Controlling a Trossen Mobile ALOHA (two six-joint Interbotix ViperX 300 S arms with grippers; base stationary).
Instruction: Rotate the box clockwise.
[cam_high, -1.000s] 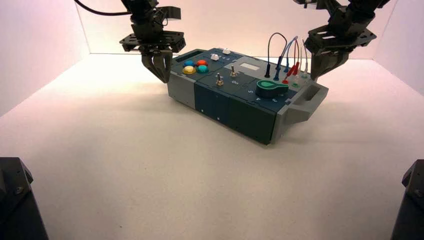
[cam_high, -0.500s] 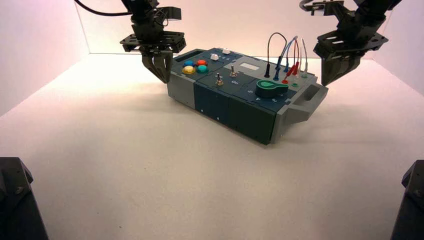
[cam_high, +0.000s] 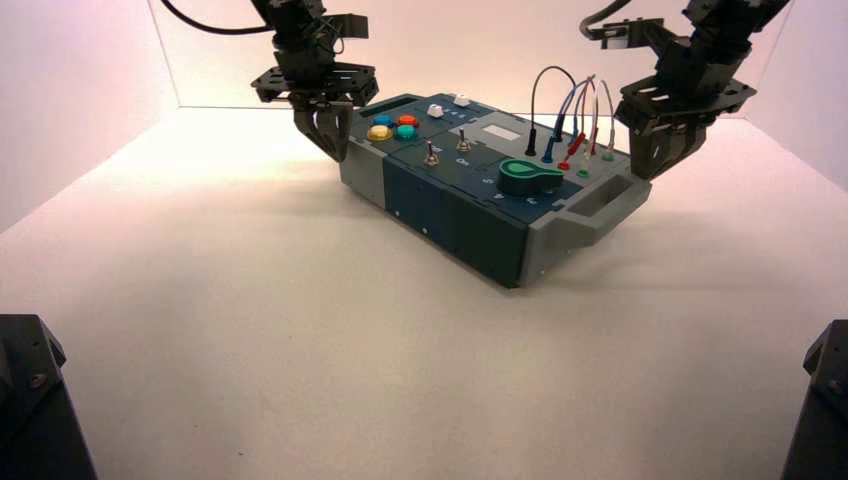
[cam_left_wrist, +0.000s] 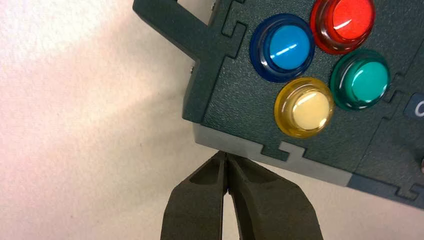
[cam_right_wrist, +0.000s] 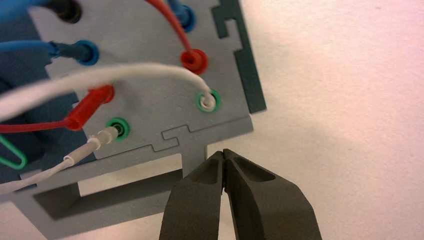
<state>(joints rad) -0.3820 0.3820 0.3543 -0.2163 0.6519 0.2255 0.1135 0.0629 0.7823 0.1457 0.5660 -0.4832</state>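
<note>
Both claws pressed together, left gripper and right gripper are nudging opposite corners of the box; pushes should be staying even.

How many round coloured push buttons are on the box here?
4, clustered at the box's left end near the left gripper: blue, red, yellow, teal-green. None appears hidden.

Teal-and-grey box bears blue, red, yellow, green buttons.

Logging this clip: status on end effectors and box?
Left end effector shut, at box button-end corner. Right end effector shut, at wire-end handle corner. Nothing in the way.
</note>
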